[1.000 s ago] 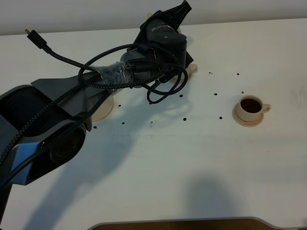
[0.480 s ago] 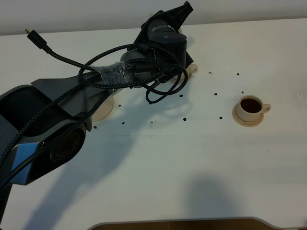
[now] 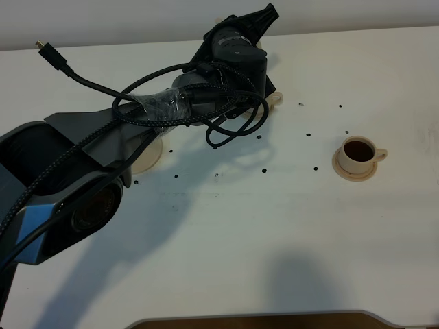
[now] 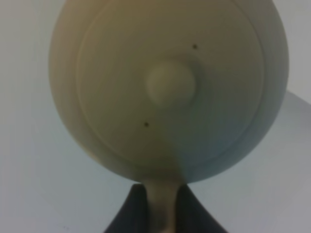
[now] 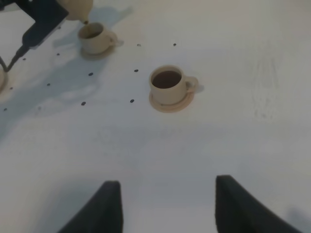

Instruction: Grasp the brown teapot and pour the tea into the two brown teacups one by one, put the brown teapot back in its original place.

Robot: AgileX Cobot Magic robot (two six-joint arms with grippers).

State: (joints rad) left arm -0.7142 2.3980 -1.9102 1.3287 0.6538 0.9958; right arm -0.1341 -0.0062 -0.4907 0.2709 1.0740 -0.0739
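Directly beyond the left gripper (image 4: 158,213), the brown teapot (image 4: 170,87) (handle pinched).

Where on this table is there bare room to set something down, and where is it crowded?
Bare: the white tabletop in front of the filled beige ceramic teacup on its saucer, and the strip to its right. Crowded: the far middle, where the left gripper holds the beige round teapot over the second beige teacup, and the wide beige saucer under the arm.

Teapot over the far cup — second cup to the right

You have the teapot (image 5: 77,7) above the far teacup (image 5: 95,38) on its saucer (image 5: 97,52); the filled teacup (image 3: 358,153) sits well apart on the table (image 3: 274,226) — right of it.
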